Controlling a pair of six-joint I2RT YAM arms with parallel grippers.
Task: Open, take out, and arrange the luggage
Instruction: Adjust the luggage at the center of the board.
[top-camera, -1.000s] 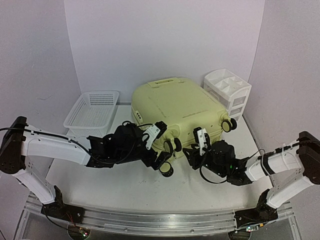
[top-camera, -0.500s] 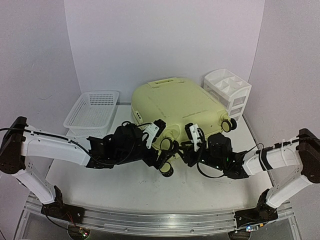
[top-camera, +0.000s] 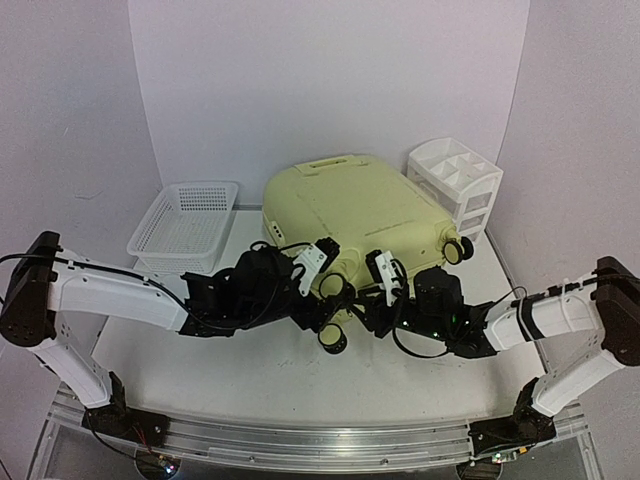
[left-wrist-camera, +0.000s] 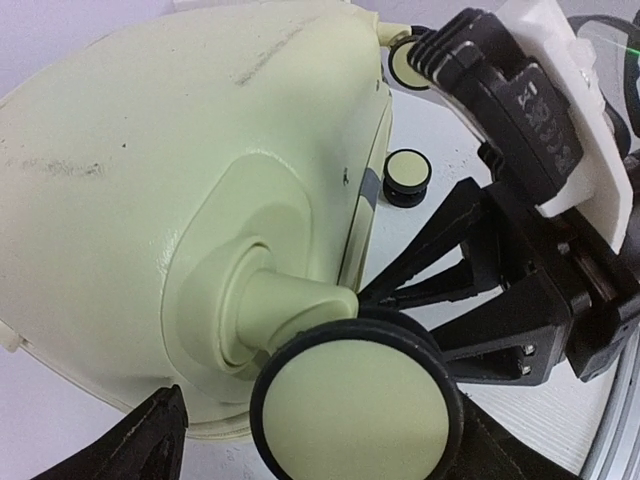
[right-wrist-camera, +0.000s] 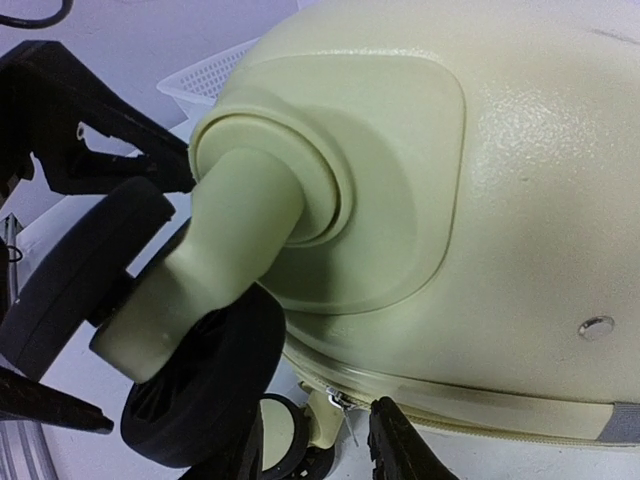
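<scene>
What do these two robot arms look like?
The left arm and right arm are white tubes with black joints and thin black cables. The left gripper and right gripper are black, with tapered fingers and a white bracket on top.

Room over the near table (top-camera: 250, 385); luggage (top-camera: 350, 205), basket (top-camera: 196, 187), organizer (top-camera: 455, 178) along the far side.

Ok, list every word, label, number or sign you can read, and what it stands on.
No text reads clearly in any view.
Raised marking on the right arm's black housing: too blurred to read.
The luggage, basket and drawer organizer: no print shows.
</scene>
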